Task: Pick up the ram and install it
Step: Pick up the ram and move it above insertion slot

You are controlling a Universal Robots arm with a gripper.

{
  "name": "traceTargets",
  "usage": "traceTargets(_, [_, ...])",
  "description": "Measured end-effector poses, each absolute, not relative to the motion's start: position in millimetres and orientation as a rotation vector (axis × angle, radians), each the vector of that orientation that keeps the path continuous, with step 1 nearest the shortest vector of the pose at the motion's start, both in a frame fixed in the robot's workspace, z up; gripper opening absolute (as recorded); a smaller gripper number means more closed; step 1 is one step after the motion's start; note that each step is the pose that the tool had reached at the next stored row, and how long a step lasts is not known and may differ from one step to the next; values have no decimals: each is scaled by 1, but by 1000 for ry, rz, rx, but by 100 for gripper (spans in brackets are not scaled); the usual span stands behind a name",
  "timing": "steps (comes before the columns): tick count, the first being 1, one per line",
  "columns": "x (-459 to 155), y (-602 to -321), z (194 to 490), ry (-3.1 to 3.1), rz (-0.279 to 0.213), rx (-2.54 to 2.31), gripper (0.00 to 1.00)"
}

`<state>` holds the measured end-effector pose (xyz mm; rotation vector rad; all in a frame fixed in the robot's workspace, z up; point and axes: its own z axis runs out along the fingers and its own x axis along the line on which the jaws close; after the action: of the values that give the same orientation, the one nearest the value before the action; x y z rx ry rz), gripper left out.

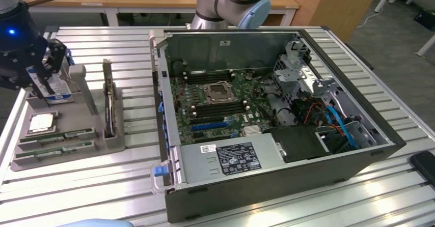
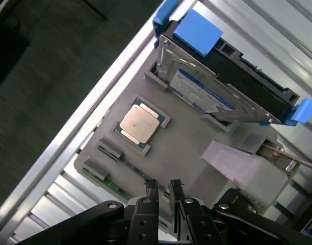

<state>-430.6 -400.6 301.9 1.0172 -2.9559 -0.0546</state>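
Two green ram sticks [image 1: 56,135] lie side by side in slots at the near end of a grey holder tray [image 1: 88,120], at the exterior view's left. My gripper [image 1: 42,87] hangs above the tray's far end, in front of the upright hard drive [image 1: 60,88]. In the wrist view my gripper [image 2: 163,188] has its fingers a narrow gap apart with nothing between them. They hover over the tray [image 2: 181,153], and a green edge of ram [image 2: 115,185] shows just beside the fingertips [image 2: 151,186].
A square silver processor [image 1: 42,121] [image 2: 139,122] rests on the tray beside the ram. The open computer case [image 1: 272,110] fills the middle, its motherboard [image 1: 217,102] exposed with dark memory slots around the socket. A card [image 1: 107,100] stands on edge in the tray.
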Motion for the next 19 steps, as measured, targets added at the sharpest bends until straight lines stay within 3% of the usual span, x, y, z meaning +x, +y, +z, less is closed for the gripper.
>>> traceTargets(19, [-431, -401, 302, -2752, -50, 1473, 24])
